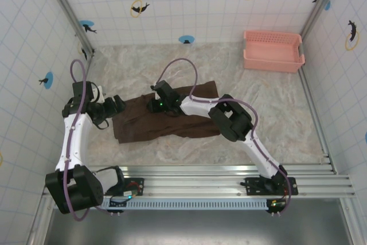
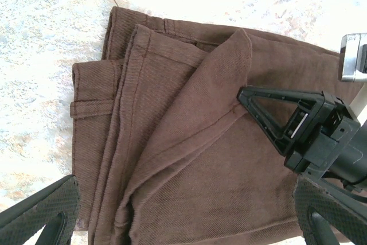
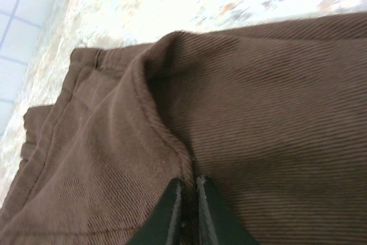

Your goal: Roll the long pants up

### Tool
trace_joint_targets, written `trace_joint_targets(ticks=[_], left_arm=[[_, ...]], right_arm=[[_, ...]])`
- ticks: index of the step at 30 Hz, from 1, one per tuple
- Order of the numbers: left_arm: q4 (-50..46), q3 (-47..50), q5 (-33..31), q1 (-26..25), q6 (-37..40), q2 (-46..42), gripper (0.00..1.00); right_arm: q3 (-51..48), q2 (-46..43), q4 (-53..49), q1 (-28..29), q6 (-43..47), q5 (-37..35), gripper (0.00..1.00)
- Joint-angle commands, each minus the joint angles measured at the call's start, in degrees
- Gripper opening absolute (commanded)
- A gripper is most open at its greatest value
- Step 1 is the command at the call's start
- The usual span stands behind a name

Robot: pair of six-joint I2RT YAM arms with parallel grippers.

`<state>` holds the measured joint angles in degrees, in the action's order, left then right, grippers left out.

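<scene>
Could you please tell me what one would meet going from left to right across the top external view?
The left pincer, open → the right pincer, closed on a fold of the long pants → the pink basket.

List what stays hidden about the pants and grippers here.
- Top view: the right arm covers the middle of the pants; the left gripper is too small to read its jaws.
- Right wrist: the right gripper hides how much fold it pinches.
- Left wrist: the bottom edge cuts off the pants' lower part.
</scene>
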<state>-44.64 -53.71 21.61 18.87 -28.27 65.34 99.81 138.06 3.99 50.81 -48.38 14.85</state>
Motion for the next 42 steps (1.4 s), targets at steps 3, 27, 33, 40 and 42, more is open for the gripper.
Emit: trace_joint_targets(ticks=[3,27,33,40,42], left_arm=[[-0.4,0.2,0.3,-0.4,1.4,-0.2,0.97],[-2.9,-4.3,-3.4,-0.4,2.2,1.3,0.97],[-2.9,-3.2,-4.8,-0.4,2.2,-0.5,0.97],[1.2,5.3,-1.9,-2.1,-2.8,-2.0,0.98],[3.3,8.1,-2.5,-4.3,-5.2,-2.3,0.97]], right_arm=[[1.5,0.6,-0.8,0.6,-0.4,1.4,0.02],[24.9,12.4,5.9,4.4,-8.4,9.8,0.33],[20.3,11.1,18.5,-1.9,-13.6,9.2,0.46],[2.1,-16.6,-12.7,-10.8,15.2,4.1,0.52],[0.8,-22.2,-27.6,-12.3,25.3,-1.6,0.53]])
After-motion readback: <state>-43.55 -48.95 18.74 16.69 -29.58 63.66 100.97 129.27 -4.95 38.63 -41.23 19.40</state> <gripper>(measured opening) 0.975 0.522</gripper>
